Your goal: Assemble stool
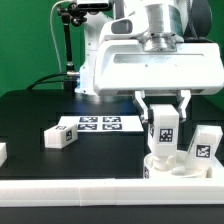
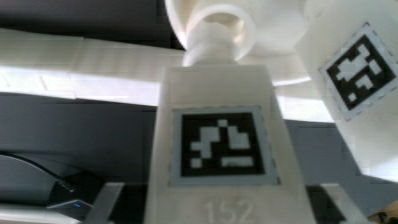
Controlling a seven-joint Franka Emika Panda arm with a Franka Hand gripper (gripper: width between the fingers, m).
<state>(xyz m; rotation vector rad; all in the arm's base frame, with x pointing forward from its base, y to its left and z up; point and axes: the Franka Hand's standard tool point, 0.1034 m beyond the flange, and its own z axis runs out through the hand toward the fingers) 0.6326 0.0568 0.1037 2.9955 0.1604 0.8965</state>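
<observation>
jaws clamped on the held leg [image 1: 163, 131], one of the fingers [image 1: 146, 106] on each side of its upper end; the wrist view agrees, fingers [image 2: 112, 203] flank the block

held leg is upright, tag facing the exterior camera; in the wrist view [image 2: 222, 130] its tag fills the middle of the frame

round white knob [image 2: 217, 22] shows just past the leg's far end, can't tell whether it belongs to the leg or to what's under it

seat [image 1: 166, 166] sits directly below the jaws, under the held leg's lower end; contact there is hidden, can't tell if the leg touches it

second leg [image 1: 204, 146] stands just beside the jaws on the exterior view's right, tag visible; the wrist view has it too [image 2: 356, 68], near the held leg but apart from it

third leg [image 1: 60, 137] lies flat on the black surface [image 1: 30, 115], well away from the jaws toward the exterior view's left

marker board [image 1: 97, 123] lies flat on the surface between the third leg and the jaws

white border rail [image 1: 80, 190] runs along the near edge, in front of the seat

another white piece [image 1: 2, 152] is cut off at the exterior view's left edge, far from the jaws, can't identify it
</observation>
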